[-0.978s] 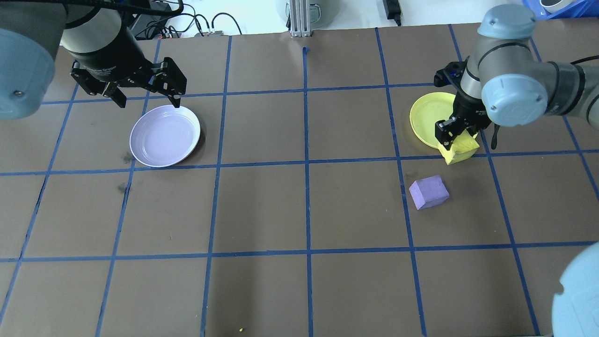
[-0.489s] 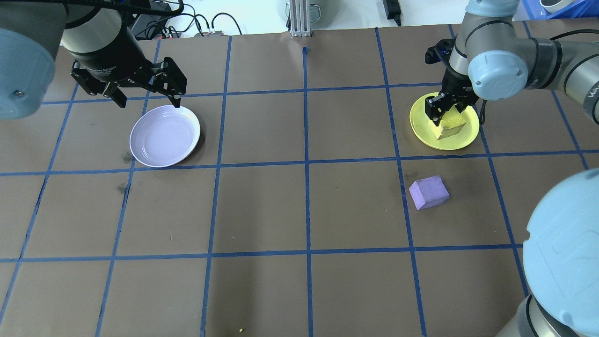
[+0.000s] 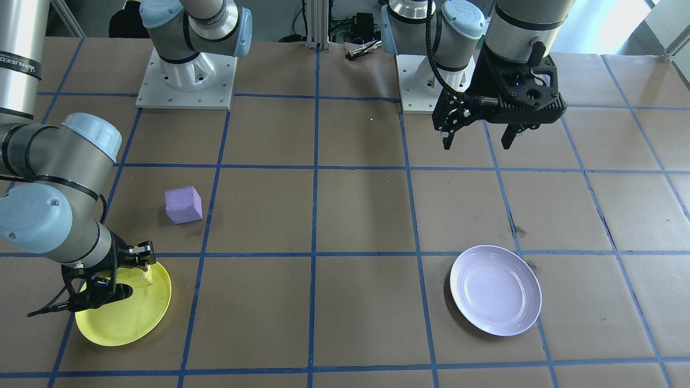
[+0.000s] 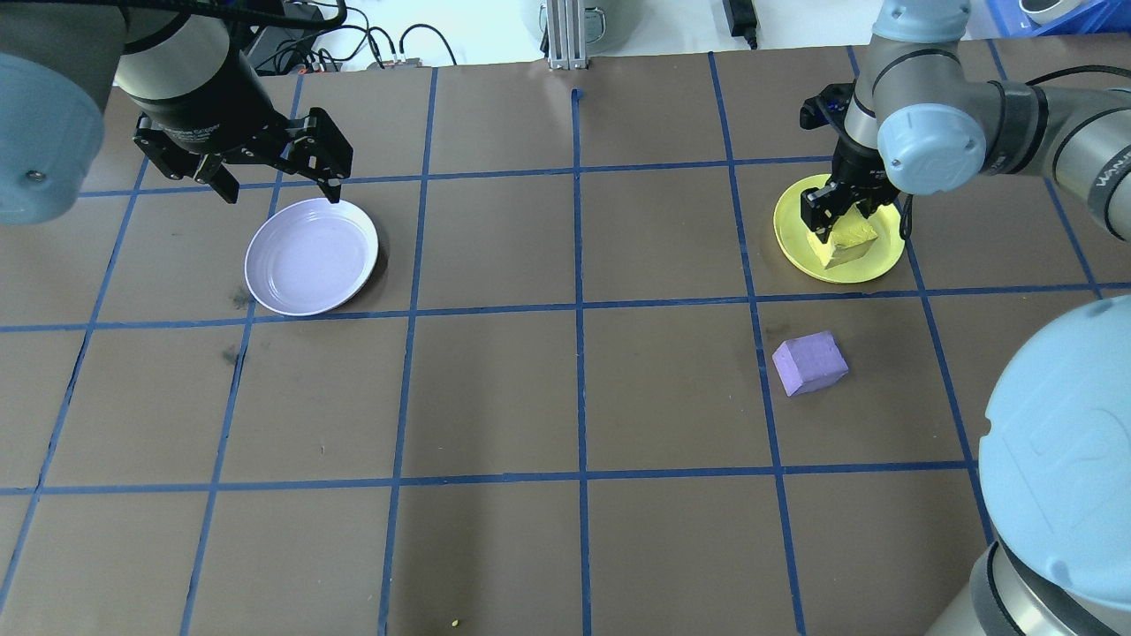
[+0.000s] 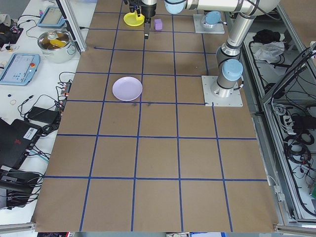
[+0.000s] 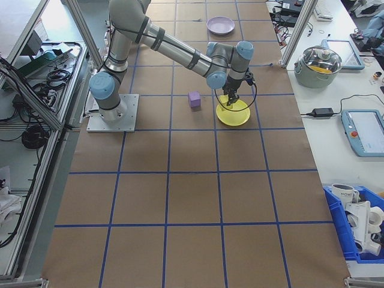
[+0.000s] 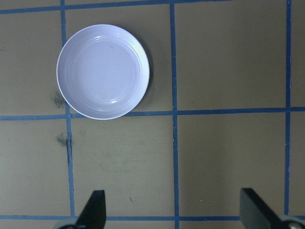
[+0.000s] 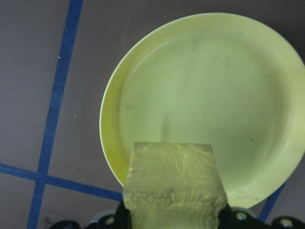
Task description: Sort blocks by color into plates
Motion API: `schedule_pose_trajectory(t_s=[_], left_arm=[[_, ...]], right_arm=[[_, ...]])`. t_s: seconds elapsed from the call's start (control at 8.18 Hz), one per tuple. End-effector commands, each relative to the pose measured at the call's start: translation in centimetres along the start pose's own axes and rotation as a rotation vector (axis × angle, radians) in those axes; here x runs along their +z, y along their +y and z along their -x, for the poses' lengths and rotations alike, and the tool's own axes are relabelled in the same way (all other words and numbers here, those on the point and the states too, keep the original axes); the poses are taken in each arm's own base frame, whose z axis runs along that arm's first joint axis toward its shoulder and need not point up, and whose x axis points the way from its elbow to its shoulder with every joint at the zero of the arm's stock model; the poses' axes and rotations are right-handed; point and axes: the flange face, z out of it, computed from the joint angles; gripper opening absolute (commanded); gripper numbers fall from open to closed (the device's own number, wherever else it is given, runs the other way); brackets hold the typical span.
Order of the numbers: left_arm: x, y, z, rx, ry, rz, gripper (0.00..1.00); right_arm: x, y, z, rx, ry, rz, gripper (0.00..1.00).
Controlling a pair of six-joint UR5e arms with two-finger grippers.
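— Brown taped surface [image 4: 495, 397]: what is left, measured from the yellow plate [image 4: 795, 243]?
— Nearer than it, the purple block [image 4: 809, 362] lies unsorted. Above it, the yellow block [image 4: 846, 240] is gripped by the right pincer [image 4: 838, 219], unreleased. Far off, the lavender plate [image 4: 311, 256] is bare, the left pincer [image 4: 276, 181] spread wide.

Bright, even overhead light; soft short shadows; window glare beyond table [image 4: 495, 397]

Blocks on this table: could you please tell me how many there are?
2. The yellow block is held in the right gripper over the yellow plate. The purple block lies on the table, nearer the robot than that plate. None seems hidden.
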Motion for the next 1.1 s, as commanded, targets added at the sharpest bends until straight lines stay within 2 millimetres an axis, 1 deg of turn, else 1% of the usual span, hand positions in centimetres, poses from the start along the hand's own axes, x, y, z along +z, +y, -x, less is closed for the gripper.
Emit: schedule_pose_trajectory(t_s=[0.0, 0.12, 0.24, 0.37, 0.61, 0.73, 0.86, 0.98], left_arm=[[0.0, 0.0, 0.0, -0.001, 0.0, 0.001, 1.0], [0.0, 0.0, 0.0, 0.001, 0.0, -0.001, 1.0], [0.1, -0.1, 0.0, -0.001, 0.0, 0.001, 1.0], [0.1, 0.0, 0.0, 0.001, 0.0, 0.002, 1.0], [0.0, -0.2, 0.0, 0.001, 0.0, -0.001, 1.0], [-0.1, -0.2, 0.0, 0.001, 0.0, -0.002, 1.0], [-0.1, -0.2, 0.0, 0.001, 0.0, -0.002, 1.0], [-0.1, -0.2, 0.1, -0.001, 0.0, -0.002, 1.0]], right_arm=[[0.0, -0.1, -0.2, -0.007, -0.001, -0.012, 0.56], [0.0, -0.1, -0.1, -0.007, -0.005, -0.012, 0.67], [-0.1, -0.1, -0.1, -0.001, -0.004, -0.013, 0.94], [-0.3, 0.1, -0.2, 0.007, 0.008, -0.006, 1.0], [-0.8, 0.4, 0.0, 0.008, -0.003, -0.004, 1.0], [-1.9, 1.4, 0.6, 0.004, -0.023, 0.02, 1.0], [-2.2, 2.8, 1.8, 0.006, -0.069, 0.031, 1.0], [-1.2, 5.5, 3.4, 0.006, -0.091, 0.058, 1.0]])
